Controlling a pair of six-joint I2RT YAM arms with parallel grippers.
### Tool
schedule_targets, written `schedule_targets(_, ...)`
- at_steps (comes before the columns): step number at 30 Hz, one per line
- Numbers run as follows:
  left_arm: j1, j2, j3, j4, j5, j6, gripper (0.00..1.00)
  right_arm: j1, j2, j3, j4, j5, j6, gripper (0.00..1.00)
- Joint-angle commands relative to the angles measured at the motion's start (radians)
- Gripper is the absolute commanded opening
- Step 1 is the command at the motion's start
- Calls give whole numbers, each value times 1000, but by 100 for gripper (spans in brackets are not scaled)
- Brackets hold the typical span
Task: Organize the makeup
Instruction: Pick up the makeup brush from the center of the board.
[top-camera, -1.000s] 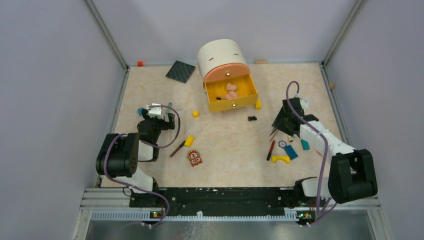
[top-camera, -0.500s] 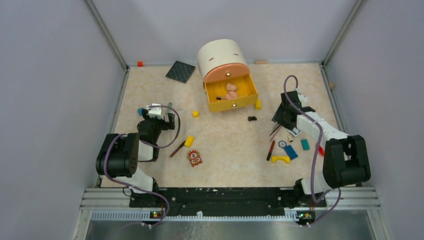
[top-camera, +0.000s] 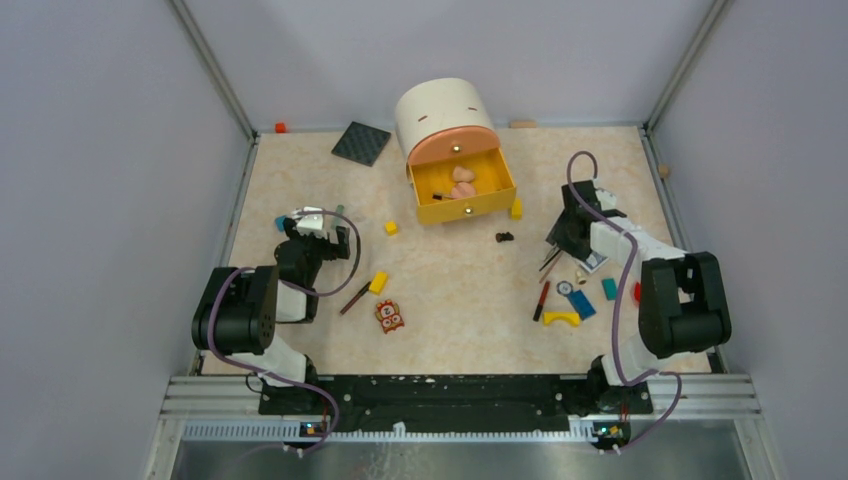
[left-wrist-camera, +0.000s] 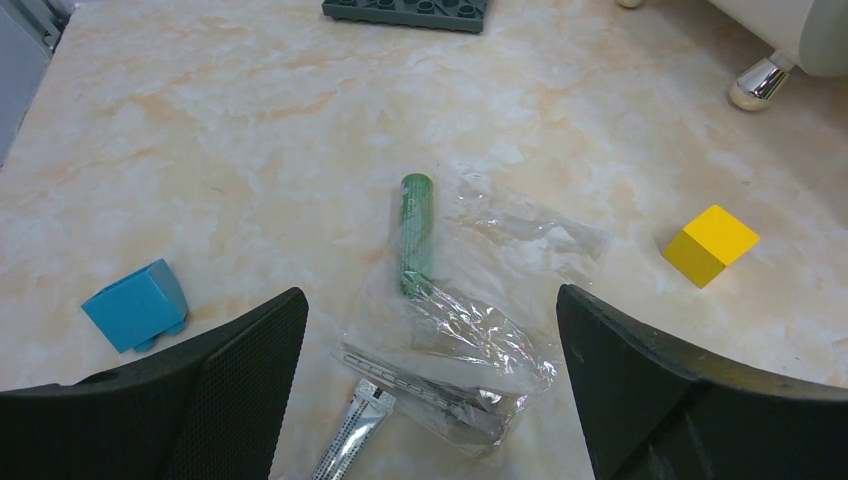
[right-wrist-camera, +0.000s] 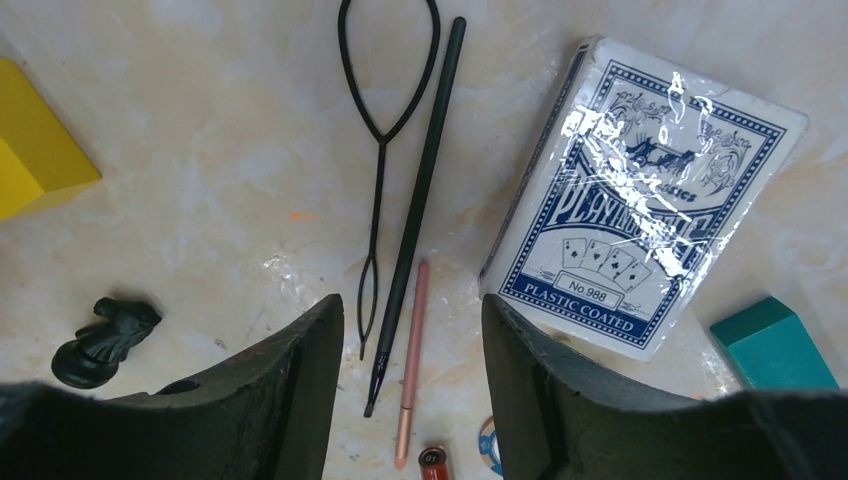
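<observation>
Top external shows me the yellow drawer (top-camera: 465, 210) standing open at the far side, pink pieces (top-camera: 463, 180) inside. My left gripper (left-wrist-camera: 430, 300) gapes wide above the green tube (left-wrist-camera: 416, 235); my right gripper (right-wrist-camera: 410, 305), half spread, straddles a black stick (right-wrist-camera: 420, 190) and pink pencil (right-wrist-camera: 412, 360), gripping neither

Card box (right-wrist-camera: 640, 200) is showing "PLASTIC COATED" and "No.988" on its blue face; glare is obscuring the larger lettering above.
</observation>
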Motion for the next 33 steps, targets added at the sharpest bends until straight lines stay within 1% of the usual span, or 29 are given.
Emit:
schedule_targets(1,-2,10,-12,59,-5,9,99,-23,14,36,19,43,14,53)
schedule_targets(10,-2,10,-12,59,-6,9,99,-66,25,31,31,37,18,53)
schedule_targets(14,-2,10,-12,59,-6,9,99,-72,27,44,38,12,17,45)
schedule_targets(18,-2,10,-12,59,-6,8,99,-72,-14,48,46,0,12,41)
schedule_targets(22,-2,10,-12,59,-6,8,99,-73,-45,47,69,-14,7,32)
schedule_targets(27,-2,10,-13,59,-6,9,99,-72,2,66,73,-25,8,26)
schedule_targets(33,-2,10,-12,59,-6,8,99,-73,49,52,100,-10,19,23)
